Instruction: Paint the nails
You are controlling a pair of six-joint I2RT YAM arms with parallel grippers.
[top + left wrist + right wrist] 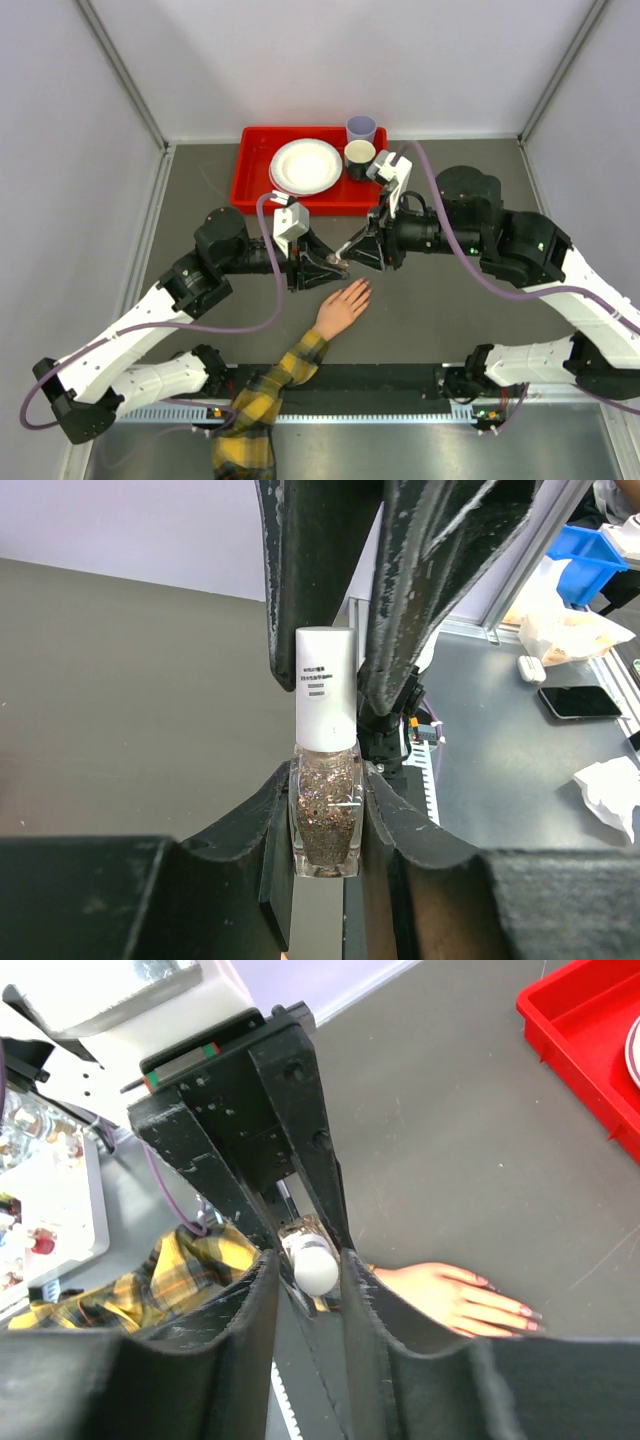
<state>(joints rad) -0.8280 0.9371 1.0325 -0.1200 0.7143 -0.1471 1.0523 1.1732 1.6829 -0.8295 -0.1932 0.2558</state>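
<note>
The left gripper (pixel 333 266) is clamping the glass body of the glitter nail polish bottle (pixel 325 825), and the right gripper (pixel 308 1260) is straddling its white cap (pixel 325 685) with its fingers close on either side, though I cannot tell whether they are pressing it. The nails (pixel 533 1313) are lying on the mannequin hand (pixel 342 308), flat on the table (pixel 450 320) just below both grippers. The right fingers should be seating squarely on the cap before twisting, with the left holding the bottle steady.

Small print on the white cap (pixel 325 685) is illegible.
</note>
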